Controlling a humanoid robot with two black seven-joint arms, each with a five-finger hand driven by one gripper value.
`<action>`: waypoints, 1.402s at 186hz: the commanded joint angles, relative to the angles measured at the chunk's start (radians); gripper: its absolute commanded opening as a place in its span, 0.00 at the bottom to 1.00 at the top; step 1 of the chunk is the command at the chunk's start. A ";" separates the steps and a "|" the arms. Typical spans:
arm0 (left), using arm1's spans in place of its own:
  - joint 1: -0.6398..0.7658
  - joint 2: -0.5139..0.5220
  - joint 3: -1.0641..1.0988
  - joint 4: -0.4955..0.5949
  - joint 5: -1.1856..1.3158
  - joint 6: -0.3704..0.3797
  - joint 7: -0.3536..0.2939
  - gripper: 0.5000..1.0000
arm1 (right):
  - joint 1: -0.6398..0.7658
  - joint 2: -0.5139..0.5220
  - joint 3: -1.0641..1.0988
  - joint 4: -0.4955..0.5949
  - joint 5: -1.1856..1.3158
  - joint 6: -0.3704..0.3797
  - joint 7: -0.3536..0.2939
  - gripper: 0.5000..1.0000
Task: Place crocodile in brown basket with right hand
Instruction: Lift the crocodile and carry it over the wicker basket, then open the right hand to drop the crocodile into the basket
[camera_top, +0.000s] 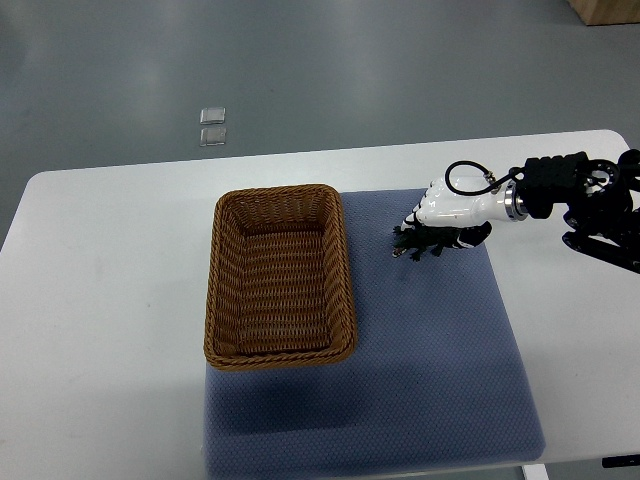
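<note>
Top view. My white-shelled right hand enters from the right edge, its fingers curled down over the dark green toy crocodile and apparently closed on its back. Whether the toy has left the surface I cannot tell. The crocodile lies over the blue textured mat, near the right wall of the brown woven wicker basket but apart from it. The basket holds nothing.

Handling, as I judge it: light and probably rubbery or plastic, with thin legs and a tail that could slip or bend. The thick trunk is the place to grip.

Count: one crocodile, one basket, one mat, one white table, and two small clear squares on the floor beyond.
</note>
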 joint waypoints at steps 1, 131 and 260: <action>0.000 0.000 0.000 0.001 0.000 0.000 0.000 1.00 | 0.007 -0.010 0.004 0.002 0.004 -0.005 0.005 0.00; 0.000 0.000 0.000 0.001 0.000 0.000 0.000 1.00 | 0.119 0.136 0.142 0.145 0.047 -0.013 0.037 0.00; 0.000 0.000 0.000 -0.001 0.000 0.000 0.000 1.00 | 0.061 0.246 0.126 0.142 0.038 -0.059 0.034 0.71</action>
